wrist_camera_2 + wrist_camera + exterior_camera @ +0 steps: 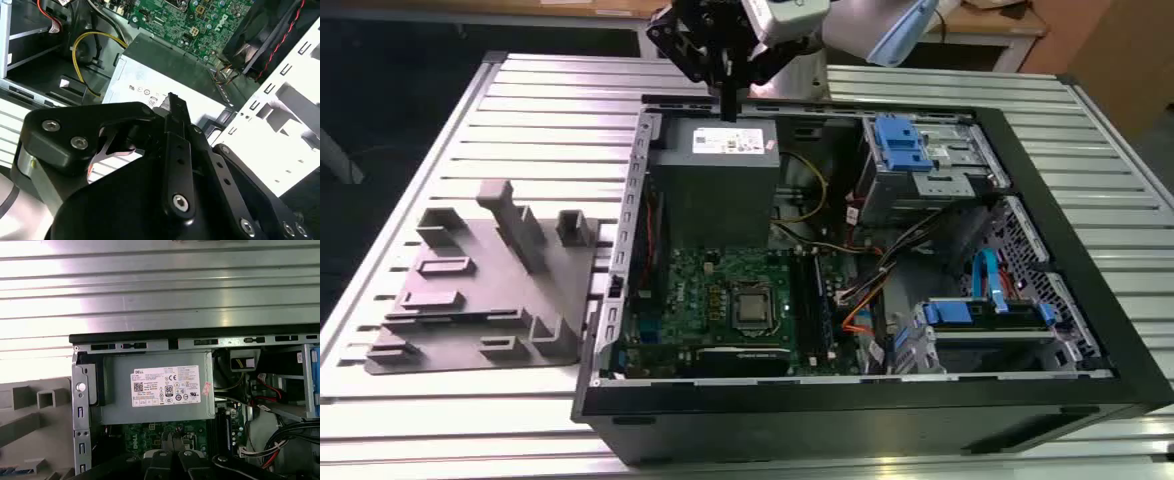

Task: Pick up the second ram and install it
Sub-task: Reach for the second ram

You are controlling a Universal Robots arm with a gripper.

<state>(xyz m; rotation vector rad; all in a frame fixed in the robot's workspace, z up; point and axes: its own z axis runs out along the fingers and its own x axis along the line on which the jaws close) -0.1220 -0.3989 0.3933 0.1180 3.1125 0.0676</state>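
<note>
My gripper (727, 110) hangs above the back edge of the open computer case (1067, 250), over the grey power-supply box (714, 175). Its fingers stand shut, tip against tip, and nothing long shows between them in both wrist views (172, 98) (173, 442). I cannot make out the second ram. A short bluish strip (11, 471) lies on the grey fixture plate (30, 440), but I cannot tell what it is. The green motherboard (720, 300) with its long black slot strips (814, 300) lies well in front of the gripper, inside the case.
The case lies open on a slatted metal table (534, 90). The grey fixture plate (467, 300) with upright holders sits at the exterior view's left. Blue drive cages (907, 145) and cable bundles (894, 260) fill the case's right side. A black fan (265, 35) sits beside the power supply.
</note>
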